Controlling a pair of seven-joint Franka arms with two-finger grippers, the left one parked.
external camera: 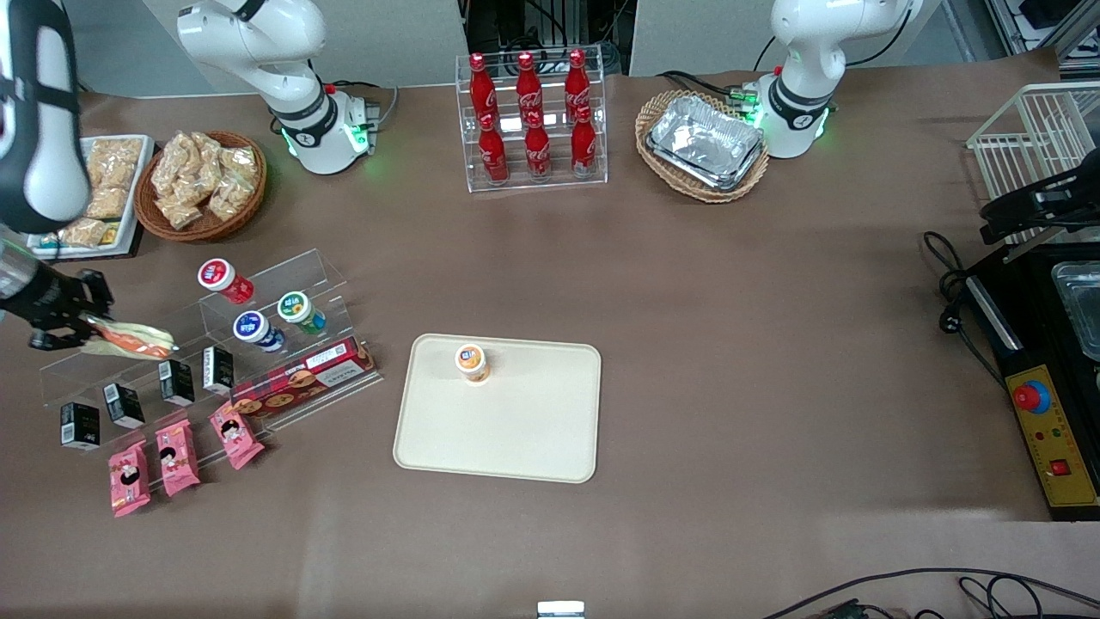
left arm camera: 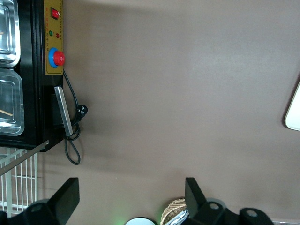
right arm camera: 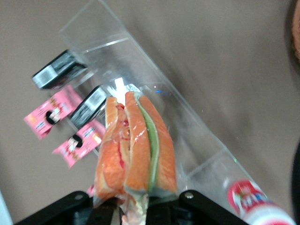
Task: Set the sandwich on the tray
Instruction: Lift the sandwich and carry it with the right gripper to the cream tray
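Nearest the front camera, at the lower left of the frame, three pink packets (external camera: pixel 176 456) lie on the lowest step of a clear stepped rack (external camera: pixel 206 344). Just above them in the frame, small black cartons (external camera: pixel 125 404) stand along the rack's next step, with a red biscuit box (external camera: pixel 301 383) beside them and three capped bottles (external camera: pixel 258 309) on the steps above.

At the far left edge of the frame, the tool (external camera: pixel 82 331) is held over the rack's working-arm end, clamped on the sandwich (external camera: pixel 129 340). In the wrist view the sandwich (right arm camera: pixel 136 145) sticks out from between the black fingers (right arm camera: pixel 65 206), its orange and green layers showing through the clear wrap, the rack beneath it.

At the upper left sit a basket of bagged snacks (external camera: pixel 202 180) and a white tray (external camera: pixel 94 193) of more.

At centre frame the tray (external camera: pixel 516 430) lies flat on the bench, well apart from the sandwich, carrying one orange-capped bottle (external camera: pixel 472 362) near its upper edge.

Top centre, red cola bottles (external camera: pixel 533 116) stand in a clear stand; to their right, foil trays (external camera: pixel 705 142) rest in a basket.
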